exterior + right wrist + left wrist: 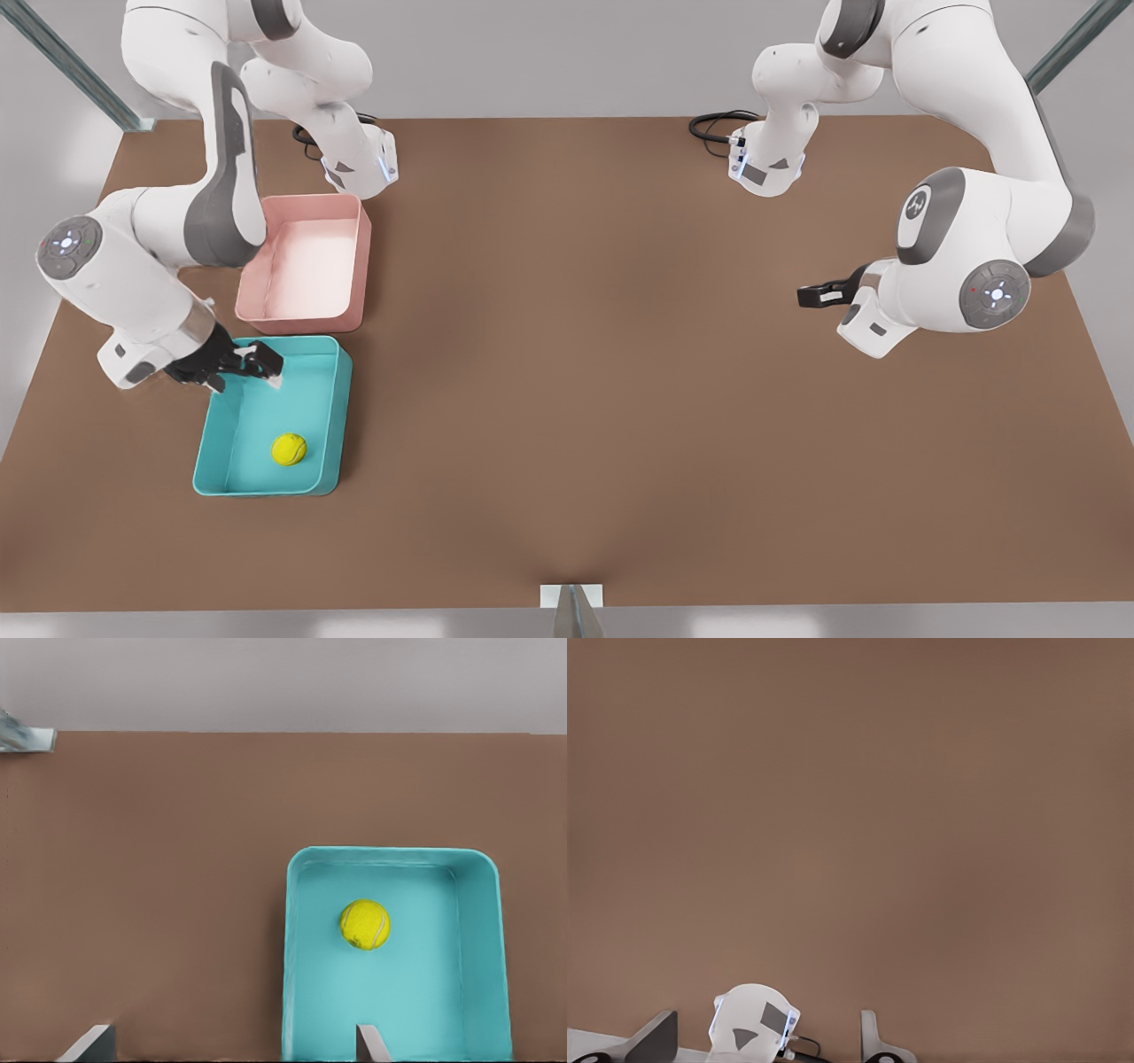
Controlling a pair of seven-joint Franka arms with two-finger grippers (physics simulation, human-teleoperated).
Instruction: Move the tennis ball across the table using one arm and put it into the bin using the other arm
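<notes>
The tennis ball [289, 449] was seen resting inside the teal bin [337, 416], toward its near end, on the front view's left of the surface [620, 399]. The drop was judged done. For the step in hand, a straight lift clear of the bin wall was judged best, so the bin is not nudged or the ball disturbed. The right claw [262, 364] was placed over the bin's far end, above the rim, fingers spread apart and empty, nothing touched; the ball was seen well apart from it in the right wrist view [365, 924]. A pink tray [354, 266] was noted just beyond the bin. The left claw [817, 293] was parked waiting over bare surface on the front view's right, fingers apart, nothing held.
</notes>
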